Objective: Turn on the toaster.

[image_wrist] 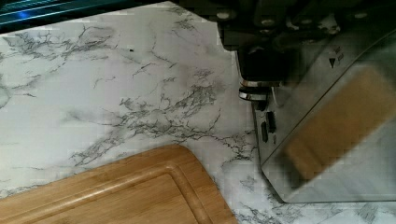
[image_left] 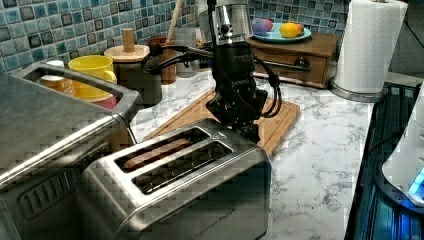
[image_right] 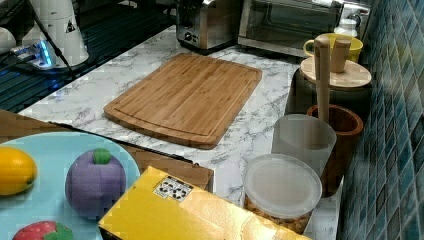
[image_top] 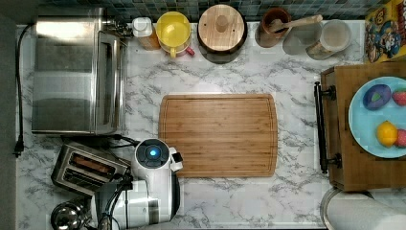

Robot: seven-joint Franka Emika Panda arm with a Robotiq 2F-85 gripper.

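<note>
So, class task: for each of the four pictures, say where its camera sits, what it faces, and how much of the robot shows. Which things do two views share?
Top view: overhead, looking straight down on the counter; the arm beside the toaster.
Left view: low behind the toaster, facing the cutting board; gripper at the toaster's far end.
Right view: beside the fruit plate, facing toaster; robot base.
Wrist view: looks down past the gripper onto the toaster's end.
All share toaster and board.

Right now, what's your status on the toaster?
Hand low at the lever end of the small brushed-steel toaster. Brown bread slice sits in one slot. Bamboo cutting board lies beside it, nothing blocking.
</note>
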